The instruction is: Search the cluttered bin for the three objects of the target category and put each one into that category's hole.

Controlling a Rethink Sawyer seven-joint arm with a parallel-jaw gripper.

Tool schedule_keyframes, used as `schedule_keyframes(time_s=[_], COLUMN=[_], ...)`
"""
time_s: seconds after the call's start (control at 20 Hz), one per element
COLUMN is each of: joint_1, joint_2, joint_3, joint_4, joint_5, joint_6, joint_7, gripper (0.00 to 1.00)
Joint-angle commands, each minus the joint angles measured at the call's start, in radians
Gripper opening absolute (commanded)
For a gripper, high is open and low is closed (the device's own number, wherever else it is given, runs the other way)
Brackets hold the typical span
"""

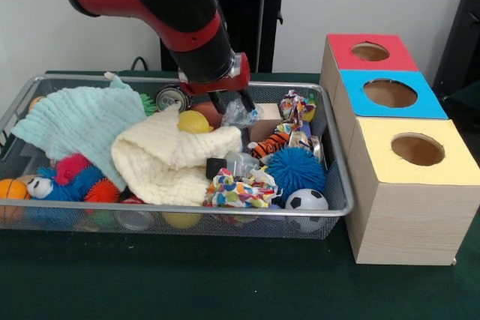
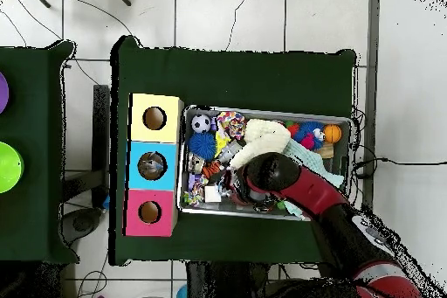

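A: Item one, the arm [image 1: 165,13]. Pose?

B: Red and black, entering from the top left of the front view and angling down to the right into the wire basket [image 1: 339,207]. Its gripper [image 1: 232,107] points down over the basket's far side, near the middle of the far rim. Two dark fingers [image 1: 246,100] stand slightly apart around a scrap of clear crinkled plastic [image 1: 238,115]. Whether they actually pinch it, I cannot tell.

A: Item two, contents beneath the gripper?

B: A yellow ball [image 1: 194,122] and a brown ball [image 1: 208,112] just to its left, both lying against the upper edge of a cream cloth [image 1: 169,159]. A tin can [image 1: 171,98] lies by the far rim, left of the gripper.

A: Remaining stock?

B: A pale green cloth [image 1: 79,119] fills the far left corner. A blue spiky ball [image 1: 294,172] and a small football [image 1: 307,201] sit at the near right corner, with a crumpled multicoloured cloth [image 1: 238,189] beside them at the near rim. An orange ball [image 1: 12,189] is at the left end, next to a blue and pink soft toy [image 1: 67,176].

A: Item three, the boxes?

B: Three wooden boxes stand in a row just beside the basket's right end, each with a round hole on top: yellow [image 1: 409,149] nearest, blue [image 1: 388,94] in the middle, red [image 1: 369,52] farthest. In the overhead view something dark shows inside the blue box's hole [image 2: 153,165].
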Motion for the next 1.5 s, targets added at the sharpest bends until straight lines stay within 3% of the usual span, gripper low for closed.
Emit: schedule_keyframes(time_s=[0.05,0.35,0.7,1.05,1.5], joint_1=[-0.08,-0.21,-0.243,-0.294,-0.416], joint_2=[0.054,0.07,-0.002,-0.022,-0.038], joint_3=[0.107,0.227,0.278,0.335,0.489], joint_4=[0.037,0.133,0.18,0.217,0.32], joint_5=[-0.002,0.004,0.026,0.034,0.051], joint_6=[-0.331,-0.456,-0.422,-0.42,-0.47], joint_7=[0.121,0.13,0.17,0.166,0.2], gripper=[0.0,0.0,0.0,0.0,0.0])
